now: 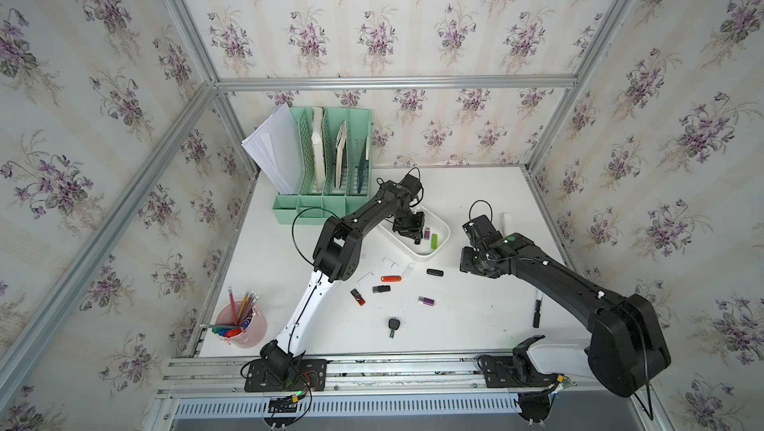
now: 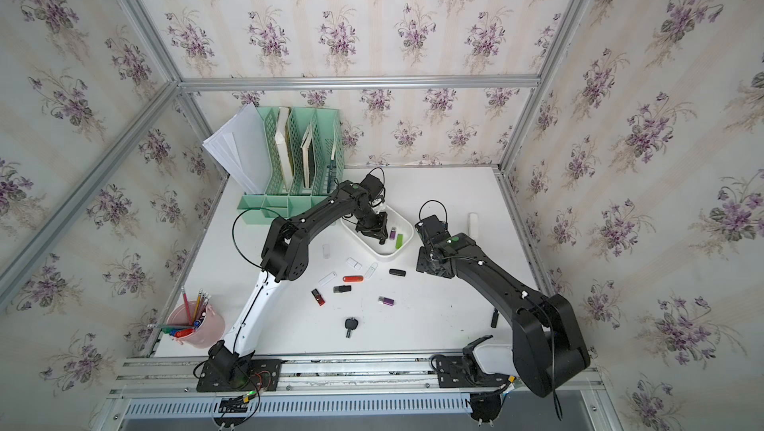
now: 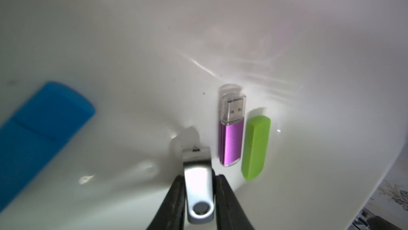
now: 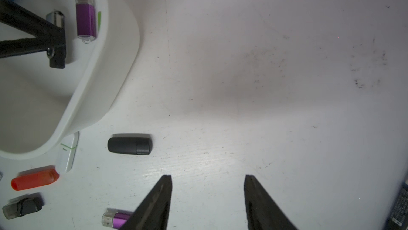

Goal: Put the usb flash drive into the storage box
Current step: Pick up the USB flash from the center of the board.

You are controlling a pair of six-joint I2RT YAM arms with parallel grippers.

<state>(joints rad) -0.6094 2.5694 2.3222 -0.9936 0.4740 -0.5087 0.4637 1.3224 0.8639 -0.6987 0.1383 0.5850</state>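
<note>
The left gripper (image 3: 199, 178) reaches down inside the storage box (image 1: 414, 255), its fingers pressed against both sides of a silver swivel usb flash drive (image 3: 197, 167) just above the box floor. A purple drive (image 3: 230, 142), a green drive (image 3: 256, 147) and a blue drive (image 3: 39, 129) lie in the box. The right gripper (image 4: 207, 178) hangs spread and empty over the table (image 4: 265, 85), beside the box.
</note>
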